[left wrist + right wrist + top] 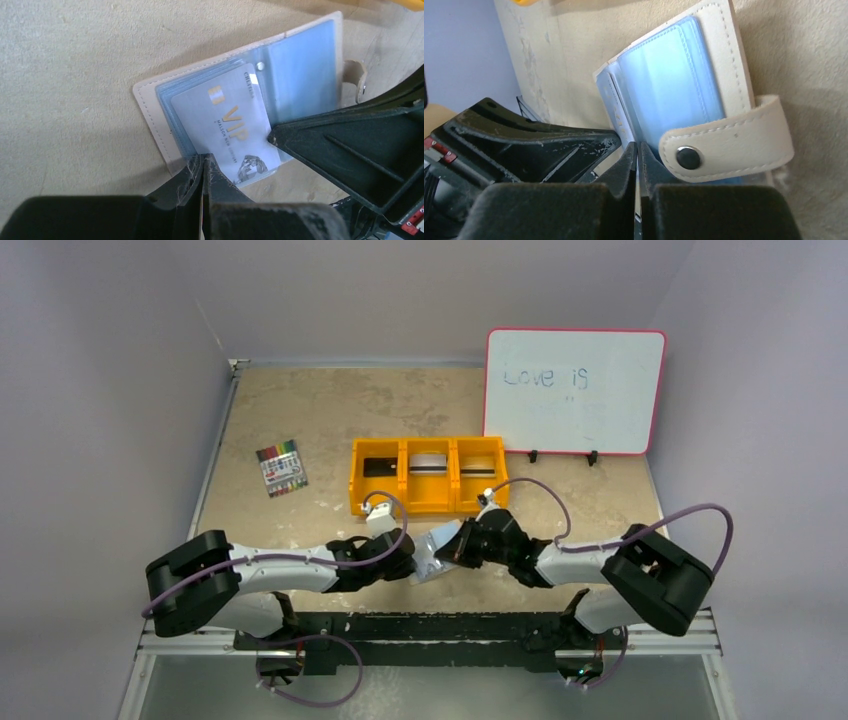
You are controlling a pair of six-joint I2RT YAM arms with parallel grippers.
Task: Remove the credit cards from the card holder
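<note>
**Card holder in a two-arm grasp.** The card holder is shown open at the lower centre of the overhead view, between the two arms and just in front of the orange tray. Whether it rests on the worktop or is raised clear of it cannot be told.

In the left wrist view the tan stitched cover is seen beneath layered pale blue sleeves. A silver VIP card lies inside the clear front sleeve. The jaws of the left gripper are closed with no gap visible, their tips set on the card's long edge at bottom centre. The card appears to be pinched, though a sleeve layer may be caught with it.

In the right wrist view the jaws of the right gripper are likewise closed, on the lower edge of the blue panel beside the snap strap.

The holder is judged light, thin and limp at its fold, with soft, slick sleeves that would buckle if pushed. A firm hold is best taken on the stitched cover or panel edge, not on the strap. The card is judged stiff, smooth and slippery. It is best pinched flat on its margin and drawn straight along the sleeve opening, without twist.
</note>
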